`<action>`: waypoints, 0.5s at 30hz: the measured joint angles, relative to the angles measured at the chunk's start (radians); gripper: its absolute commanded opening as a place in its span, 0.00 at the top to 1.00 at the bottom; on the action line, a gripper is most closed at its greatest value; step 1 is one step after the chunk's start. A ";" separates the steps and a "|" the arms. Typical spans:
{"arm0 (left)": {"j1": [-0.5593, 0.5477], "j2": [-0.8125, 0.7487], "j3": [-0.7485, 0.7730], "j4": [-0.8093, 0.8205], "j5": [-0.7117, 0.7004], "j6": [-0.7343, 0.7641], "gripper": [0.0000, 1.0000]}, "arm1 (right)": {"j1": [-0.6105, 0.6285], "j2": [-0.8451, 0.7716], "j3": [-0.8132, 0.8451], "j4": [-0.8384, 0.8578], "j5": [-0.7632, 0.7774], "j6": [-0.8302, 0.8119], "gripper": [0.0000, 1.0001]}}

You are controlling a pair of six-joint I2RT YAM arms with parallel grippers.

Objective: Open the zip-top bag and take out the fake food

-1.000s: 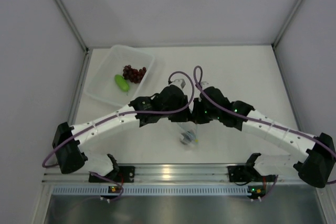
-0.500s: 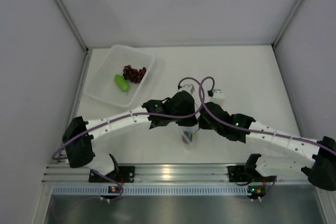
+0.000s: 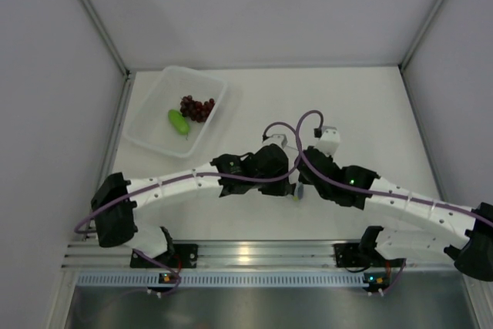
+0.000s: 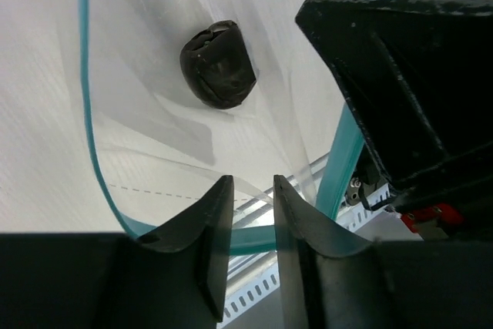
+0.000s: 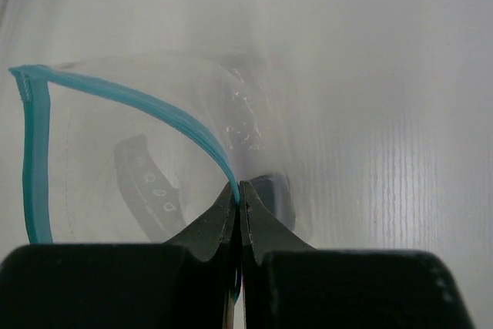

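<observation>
1. We see the left gripper (image 4: 250, 184) with its jaws narrow, a slim gap showing between the tips.
2. The zip-top bag (image 4: 146, 121) meets this claw right at the tips. Its creased clear film runs into the gap, and its light blue zip strip (image 4: 87, 117) crosses behind the two fingers lower down.
3. The left gripper is not pinching the near lip of the bag.
4. The right gripper (image 5: 238, 187) has its jaws pressed together on the zip strip of the opposite lip. From the fingertips the strip climbs up and to the left, then turns a corner and drops down the left side of that view.
5. The bag hangs between the two claws with its mouth drawn into a wide loop, and the left wrist camera looks straight into it.
6. From above, only a sliver of the bag shows between the two wrists, over the near part of the table (image 3: 362, 113).
7. The dark lump (image 4: 218, 63) sits inside the bag, deep beyond the left fingertips and apart from both claws.
8. The grape bunch (image 3: 197, 107) and the green piece (image 3: 179, 122) lie side by side in the translucent tub (image 3: 150, 135) at the far left, well apart from the bag and both grippers.
9. In the left wrist view, the black body of the right gripper fills the upper right, with the far run of the strip passing just beside it.
</observation>
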 measured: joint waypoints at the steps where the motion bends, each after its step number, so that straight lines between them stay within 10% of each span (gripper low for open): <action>1: -0.001 0.008 0.000 0.001 0.000 -0.003 0.62 | 0.000 0.000 0.000 -0.002 0.004 0.000 1.00; 15: -0.001 0.211 0.167 -0.007 -0.042 -0.003 0.60 | -0.004 -0.097 -0.060 -0.022 0.037 -0.001 1.00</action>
